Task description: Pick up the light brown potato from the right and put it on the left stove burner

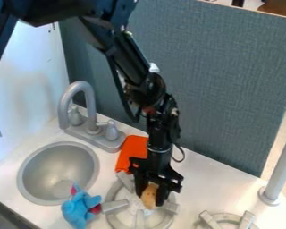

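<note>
Apparently holding, with black two-finger gripper (149, 200) part-closed, small tan oblong object (149, 195) (material unclear), lower centre of frame. Directly between fingers, long axis roughly up-down.

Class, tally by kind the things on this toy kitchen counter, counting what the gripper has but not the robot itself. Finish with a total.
Sinks: 1
Faucets: 1
Stove burners: 2
Orange cloths: 1
Blue soft toys: 1
Tan objects, in the gripper: 1
Total: 7
</note>
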### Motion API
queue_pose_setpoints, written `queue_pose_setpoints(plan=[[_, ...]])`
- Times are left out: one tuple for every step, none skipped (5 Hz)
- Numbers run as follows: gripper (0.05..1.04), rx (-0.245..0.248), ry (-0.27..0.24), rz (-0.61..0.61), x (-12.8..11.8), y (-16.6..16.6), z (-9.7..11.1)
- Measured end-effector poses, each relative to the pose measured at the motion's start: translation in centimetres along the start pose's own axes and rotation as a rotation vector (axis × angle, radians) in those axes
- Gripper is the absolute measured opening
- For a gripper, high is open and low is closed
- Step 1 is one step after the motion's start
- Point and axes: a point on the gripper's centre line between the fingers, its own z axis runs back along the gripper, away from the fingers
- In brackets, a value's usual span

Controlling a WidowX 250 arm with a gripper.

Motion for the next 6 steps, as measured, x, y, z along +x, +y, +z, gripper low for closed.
queue_pose_setpoints(plan=[[0.641,0.03,0.013,0.062,-0.9,1.3,-0.2],[0.636,0.027,0.018,0.101,-1.4,2.6,-0.6],[0.663,0.024,0.023,0.115,-1.3,2.6,-0.4],[0.955,-0.007,0.029,0.123,-1.2,2.7,-0.3],[1.009,-0.053,0.034,0.106,-2.1,2.5,-0.6],[1.004,-0.064,-0.081,0.076,-2.7,2.4,2.8]])
